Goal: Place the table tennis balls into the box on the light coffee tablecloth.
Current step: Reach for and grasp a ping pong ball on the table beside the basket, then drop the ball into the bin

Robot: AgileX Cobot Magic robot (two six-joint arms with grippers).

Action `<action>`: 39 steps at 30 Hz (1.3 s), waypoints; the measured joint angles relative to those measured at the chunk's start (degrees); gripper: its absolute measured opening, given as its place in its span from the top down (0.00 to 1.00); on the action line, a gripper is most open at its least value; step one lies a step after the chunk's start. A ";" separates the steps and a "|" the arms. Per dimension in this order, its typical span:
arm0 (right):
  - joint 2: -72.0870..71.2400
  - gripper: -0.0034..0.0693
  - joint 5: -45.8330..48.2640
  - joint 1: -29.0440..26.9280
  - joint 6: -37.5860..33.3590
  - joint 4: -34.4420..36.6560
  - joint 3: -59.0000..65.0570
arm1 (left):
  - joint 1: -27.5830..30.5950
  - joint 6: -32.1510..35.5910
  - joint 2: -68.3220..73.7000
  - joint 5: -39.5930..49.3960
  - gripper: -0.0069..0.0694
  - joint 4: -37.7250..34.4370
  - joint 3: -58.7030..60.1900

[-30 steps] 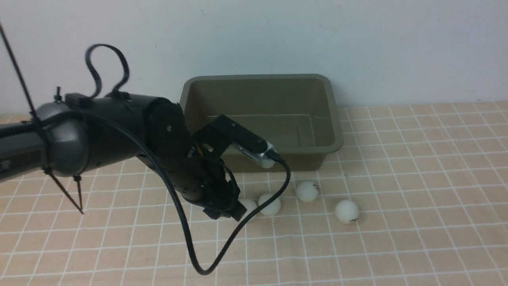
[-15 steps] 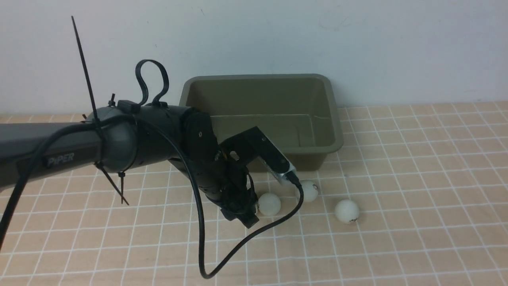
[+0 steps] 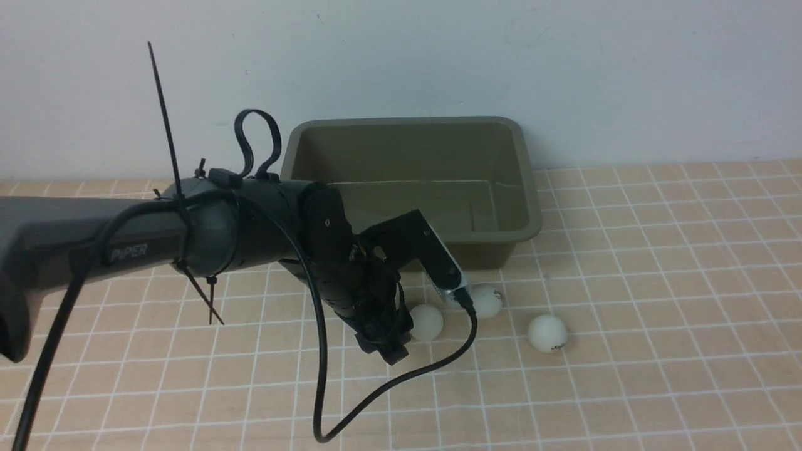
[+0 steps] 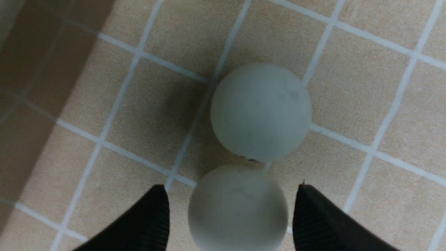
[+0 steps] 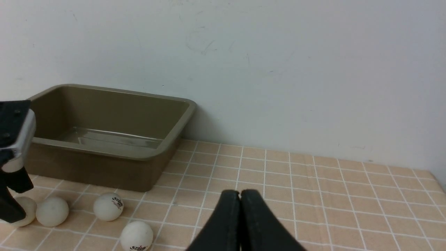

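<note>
The dark olive box (image 3: 529,188) stands empty at the back of the light coffee tablecloth (image 3: 626,376). Three white table tennis balls (image 3: 426,322) (image 3: 486,300) (image 3: 547,332) lie in front of it; a fourth is hidden behind my left gripper (image 3: 385,341). In the left wrist view my left gripper (image 4: 231,188) is open with one ball (image 4: 238,212) between its fingers, a small gap on each side. A second ball (image 4: 261,111) touches it just beyond. My right gripper (image 5: 240,195) is shut and empty, above the cloth to the right of the balls.
A white wall rises right behind the box (image 5: 87,167). A black cable (image 3: 376,391) loops from the left wrist down to the cloth in front of the balls. The cloth's right edge shows in the right wrist view (image 5: 437,181).
My left arm has swung right and lowered over the leftmost ball, which now sits behind the gripper in the front view. The other three balls have not moved.
</note>
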 joint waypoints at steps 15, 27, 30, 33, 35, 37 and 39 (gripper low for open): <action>0.00 0.98 0.10 0.00 0.00 0.00 0.00 | 0.00 -0.94 -6.35 6.70 0.49 4.26 0.00; 0.00 0.98 0.14 0.00 0.00 0.00 0.00 | 3.29 -3.59 -4.35 7.13 0.49 -2.78 -15.25; 0.00 0.98 0.24 0.00 0.00 0.00 0.00 | 6.76 -8.81 0.55 8.40 0.49 -2.58 -23.47; 0.00 0.98 0.50 0.00 0.00 0.00 0.00 | 9.89 -11.25 5.39 11.65 0.49 -2.21 -31.57; 0.00 0.98 0.54 0.00 0.00 0.00 0.00 | 10.80 -11.82 7.23 13.63 0.49 -1.92 -34.12; 0.00 0.98 0.54 0.00 0.00 0.00 0.00 | 12.04 -13.69 10.96 18.52 0.44 -1.50 -40.06; 0.00 0.98 0.57 0.00 0.00 0.00 0.00 | 12.33 -15.42 12.80 22.33 0.35 -1.06 -43.73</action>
